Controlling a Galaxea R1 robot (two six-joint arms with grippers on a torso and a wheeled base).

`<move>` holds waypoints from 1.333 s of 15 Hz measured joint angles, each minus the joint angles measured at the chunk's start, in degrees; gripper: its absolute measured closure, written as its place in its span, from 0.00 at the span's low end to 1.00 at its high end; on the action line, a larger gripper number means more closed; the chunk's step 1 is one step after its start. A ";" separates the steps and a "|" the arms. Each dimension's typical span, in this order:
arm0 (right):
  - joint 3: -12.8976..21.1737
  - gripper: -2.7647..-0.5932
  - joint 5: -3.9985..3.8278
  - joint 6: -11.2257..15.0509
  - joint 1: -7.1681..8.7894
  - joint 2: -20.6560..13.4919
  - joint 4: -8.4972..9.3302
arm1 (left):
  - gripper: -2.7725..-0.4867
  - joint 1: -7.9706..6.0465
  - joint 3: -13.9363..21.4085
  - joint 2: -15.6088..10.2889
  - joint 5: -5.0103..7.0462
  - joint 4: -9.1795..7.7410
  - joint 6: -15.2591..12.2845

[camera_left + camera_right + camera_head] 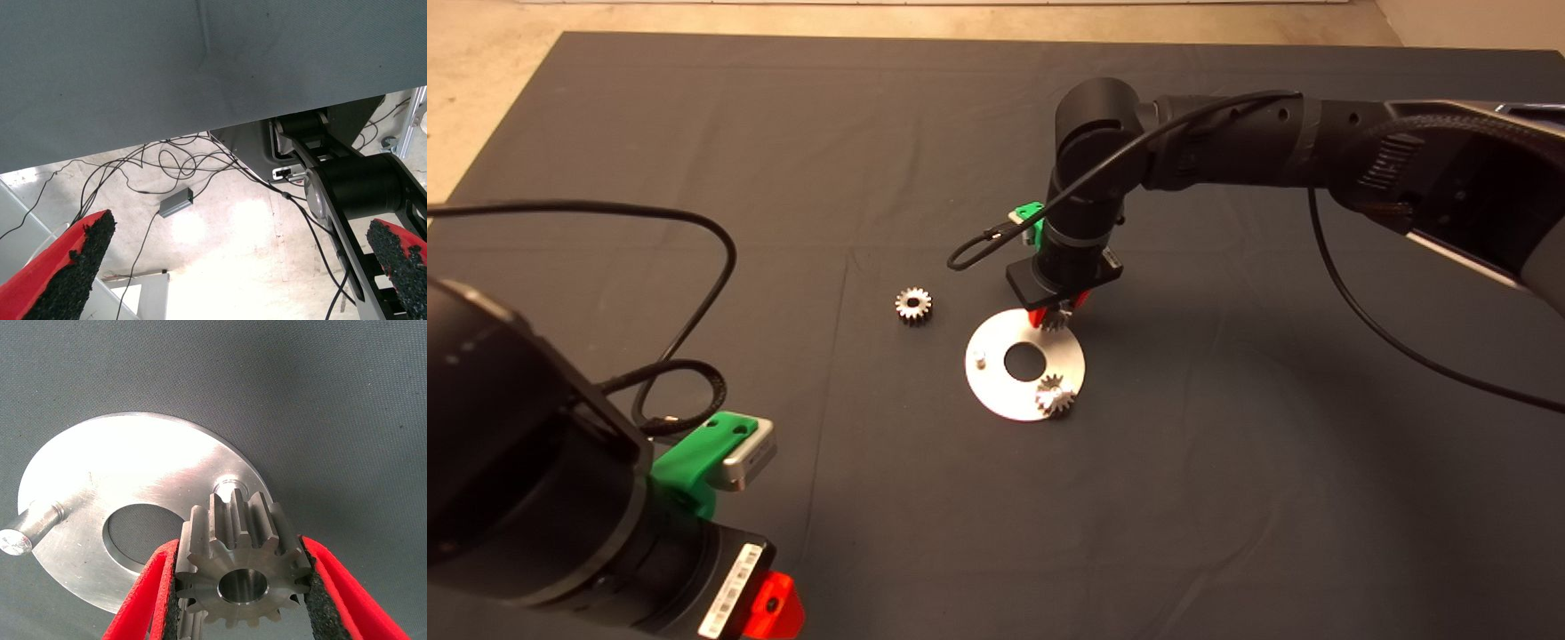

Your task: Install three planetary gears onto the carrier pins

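Overhead, the right gripper [1056, 313] hangs at the 12 o'clock edge of the round disc [996, 384], its arm reaching in from the 3 o'clock side of the dark mat [1227, 498]. Its red fingers [150, 587] are narrowed onto a planetary gear [241, 570], pads pressed against the teeth on both flanks, with the bore facing the wrist camera. The gear is held above the disc's rim; whether it touches a pin beneath cannot be told.

On the disc, a second gear [1055, 395] sits at about 4 o'clock from the central hole [1024, 358], partly overhanging the rim. One bare carrier pin [979, 359] stands upright at 9 o'clock from the hole; in the right wrist view the same stud [27, 530] shows on the far side of the hole from the gripped gear. A third gear [913, 305] lies flat on the mat, off the disc at roughly 10 o'clock and clearly apart from it.

The left gripper [769, 609] waits at the 7 o'clock corner of the head view. Its fingers [73, 267] are spread wide with nothing between them, and its wrist camera looks past the mat's edge to a pale floor with loose cables [167, 157].
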 joint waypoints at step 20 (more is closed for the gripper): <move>0.11 0.78 -0.15 0.00 -0.09 0.13 -0.13 | 0.01 -0.01 0.00 0.02 0.00 0.02 0.00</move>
